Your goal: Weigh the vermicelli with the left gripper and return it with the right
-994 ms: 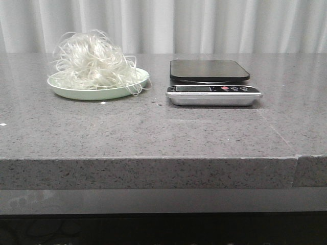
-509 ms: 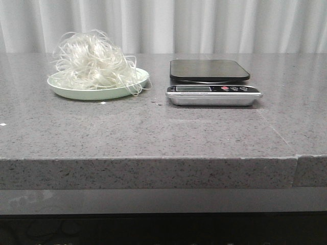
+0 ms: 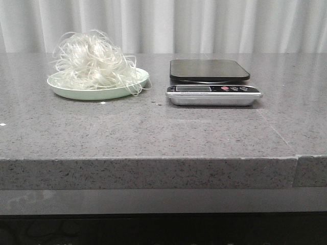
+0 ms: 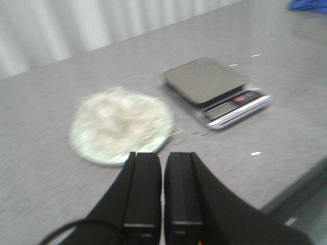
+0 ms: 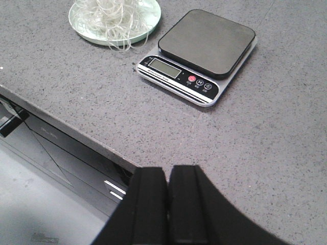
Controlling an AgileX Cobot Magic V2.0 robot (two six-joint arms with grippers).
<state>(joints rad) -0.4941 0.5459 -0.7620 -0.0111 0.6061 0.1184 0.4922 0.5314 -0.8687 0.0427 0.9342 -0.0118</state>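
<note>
Speckled grey stone-look table (image 3: 153, 132) w/ slight sheen, scale (image 3: 213, 95) w/ shiny metal-look base, matt black top

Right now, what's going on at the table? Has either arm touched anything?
Nothing is being handled. The vermicelli sits heaped on the pale green plate, a few strands hanging over its rim. The scale stands to the plate's right with nothing on its black platform. The left gripper is shut and empty, up in the air and pointed toward the plate. The right gripper is also shut and empty, held back near the table's front edge. Weighing has not started.
</note>
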